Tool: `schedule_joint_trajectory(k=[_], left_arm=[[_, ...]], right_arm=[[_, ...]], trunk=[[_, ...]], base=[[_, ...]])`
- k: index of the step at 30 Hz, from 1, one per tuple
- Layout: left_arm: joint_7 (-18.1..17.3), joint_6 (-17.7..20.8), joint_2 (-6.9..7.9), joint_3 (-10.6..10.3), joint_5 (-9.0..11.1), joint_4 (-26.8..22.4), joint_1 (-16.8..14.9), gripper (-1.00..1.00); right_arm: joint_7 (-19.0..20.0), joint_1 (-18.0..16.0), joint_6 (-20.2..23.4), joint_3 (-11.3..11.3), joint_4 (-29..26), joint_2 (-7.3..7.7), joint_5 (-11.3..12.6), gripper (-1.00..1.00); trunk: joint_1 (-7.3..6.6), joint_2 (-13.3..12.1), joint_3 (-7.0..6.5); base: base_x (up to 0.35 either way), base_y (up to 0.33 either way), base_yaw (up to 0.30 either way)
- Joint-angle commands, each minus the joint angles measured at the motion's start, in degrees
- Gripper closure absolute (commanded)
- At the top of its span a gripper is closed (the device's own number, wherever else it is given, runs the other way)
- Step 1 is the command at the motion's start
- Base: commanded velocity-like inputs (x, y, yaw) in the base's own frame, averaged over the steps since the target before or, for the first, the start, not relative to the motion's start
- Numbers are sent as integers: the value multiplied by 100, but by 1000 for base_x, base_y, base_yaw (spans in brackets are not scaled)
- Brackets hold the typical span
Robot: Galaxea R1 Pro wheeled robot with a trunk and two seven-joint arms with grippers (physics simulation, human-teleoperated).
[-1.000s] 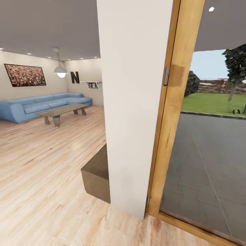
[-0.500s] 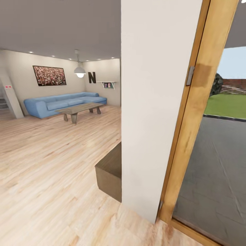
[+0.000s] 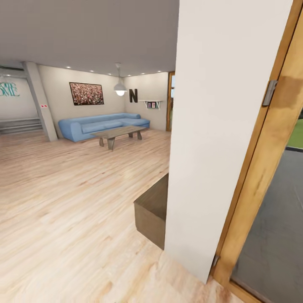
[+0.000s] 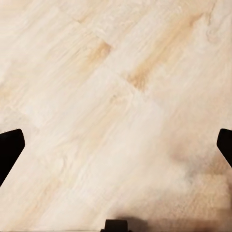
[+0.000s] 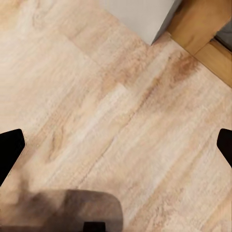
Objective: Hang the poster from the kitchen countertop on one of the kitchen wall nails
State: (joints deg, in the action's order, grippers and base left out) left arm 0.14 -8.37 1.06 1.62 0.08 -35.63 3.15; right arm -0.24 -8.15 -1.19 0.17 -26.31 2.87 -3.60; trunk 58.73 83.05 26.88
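My head view has a white wall pillar point(image 3: 210, 126), blue sofa point(image 3: 101, 126), wide reddish picture point(image 3: 86, 93); wrists give wood floor point(image 4: 96, 96), both jaws spread, empty. Poster's place: can't tell.

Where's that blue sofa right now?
In the head view, the blue sofa sits left of centre against the back wall, below the reddish framed picture, behind the coffee table.

Pale, smooth wooden floor point(image 3: 63, 202), matt white wall point(image 3: 210, 126), varnished wooden door frame point(image 3: 269, 160).
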Motion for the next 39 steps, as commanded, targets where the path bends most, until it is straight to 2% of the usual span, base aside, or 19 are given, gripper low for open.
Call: schedule_joint_trajectory(k=[1,20,29,39], left_arm=[[2,-10,-1,5,1,-6,2,-100],[3,-12,-1,12,1,-6,2,-100],[4,-6,-1,111,0,-6,2,-100],[-4,-15,-1,332,1,-6,2,-100]], right_arm=[[-2,-3,-13,1,3,0,-39,-100],[-20,-3,-13,1,6,-14,-44,-100],[-27,-3,-13,-1,12,-31,-40,-100],[-29,-3,-13,1,12,-34,-42,-100]], trunk=[[0,3,5],[0,3,5],[0,3,5],[0,3,5]], base=[[0,0,293],[0,0,293],[0,-109,181],[0,-4,288]])
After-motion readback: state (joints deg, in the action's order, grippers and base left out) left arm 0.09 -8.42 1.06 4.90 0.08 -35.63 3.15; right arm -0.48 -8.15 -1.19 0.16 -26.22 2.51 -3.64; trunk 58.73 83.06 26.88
